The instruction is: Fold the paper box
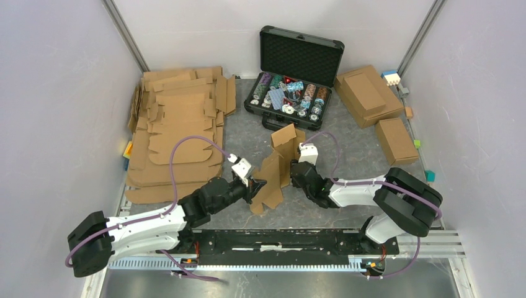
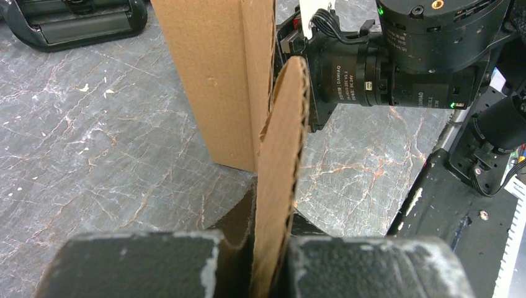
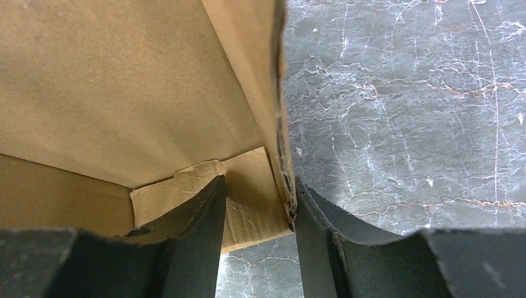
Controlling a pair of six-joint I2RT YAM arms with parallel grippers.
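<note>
A grey marbled table (image 1: 347, 139) fills the workspace. On its left side lies a wide, overlapping stack of flat brown cardboard blanks (image 1: 180, 133). At the far middle stands an open black case (image 1: 301, 54), its lid upright and its tray packed with coloured chips. To the right of the case sits a broad closed cardboard box (image 1: 368, 94), and nearer the arms a smaller closed box (image 1: 396, 140).

The paper box (image 1: 271, 180) is in the middle of the table, between the two arms and just in front of the case. It is partly folded, with its panels raised on edge and one flap pointing up toward the case.

The left gripper (image 1: 254, 185) meets the paper box from the left. In the left wrist view its jaws are pressed tight on a rounded flap that passes edge-on between them. The tall panel of the box rises just beyond.

The right gripper (image 1: 293, 176) reaches in from the right. In the right wrist view its fingers (image 3: 192, 230) straddle a side wall of the box. One finger is inside and the other is against the wall's outer face. A gap shows between the inner finger and the cardboard, so the jaws appear open around the wall rather than clamped on it.
</note>
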